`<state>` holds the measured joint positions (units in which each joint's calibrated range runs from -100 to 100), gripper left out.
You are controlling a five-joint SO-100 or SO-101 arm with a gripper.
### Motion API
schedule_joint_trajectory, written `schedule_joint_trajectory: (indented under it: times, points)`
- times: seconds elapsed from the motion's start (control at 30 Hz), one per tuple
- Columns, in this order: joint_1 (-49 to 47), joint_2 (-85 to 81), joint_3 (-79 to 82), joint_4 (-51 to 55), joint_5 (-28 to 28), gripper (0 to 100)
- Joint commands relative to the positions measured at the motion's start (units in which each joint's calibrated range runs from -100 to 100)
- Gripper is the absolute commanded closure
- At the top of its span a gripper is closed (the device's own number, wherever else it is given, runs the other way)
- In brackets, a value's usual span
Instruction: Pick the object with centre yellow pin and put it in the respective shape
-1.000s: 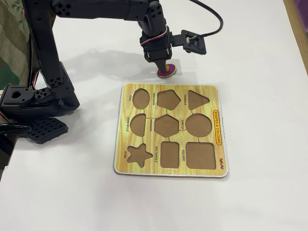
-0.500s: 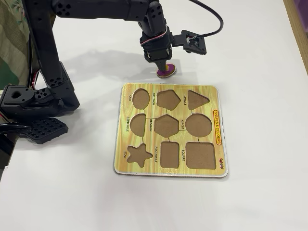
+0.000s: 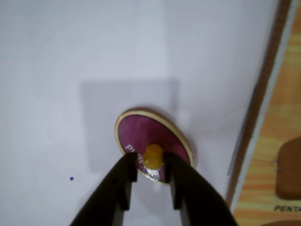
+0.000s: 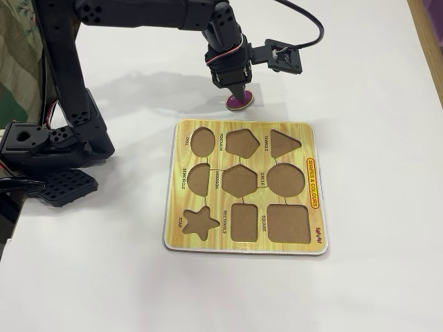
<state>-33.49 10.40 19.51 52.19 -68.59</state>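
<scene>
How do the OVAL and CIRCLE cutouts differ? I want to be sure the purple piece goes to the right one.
In the fixed view the OVAL cutout is egg-like and smaller; the CIRCLE cutout is round and larger. OVAL sits in the board's top-left corner, CIRCLE in the middle row at right. Both are empty brown recesses.

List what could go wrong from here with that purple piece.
The gripper will pinch only the small yellow knob of the purple piece, so the piece might slip or swing when lifted. In the fixed view the OVAL recess sits above the SEMICIRCLE recess, so a small misalignment could leave the piece perched on the board.
</scene>
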Motion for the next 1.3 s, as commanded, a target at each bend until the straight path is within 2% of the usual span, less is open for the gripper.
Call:
schedule_joint_trajectory:
  times: [0.0, 1.27]
  points:
    - [0.7, -0.6, -0.8, -0.9, 0.0, 93]
    - [0.5, 1.9, -0.7, -0.8, 0.2, 96]
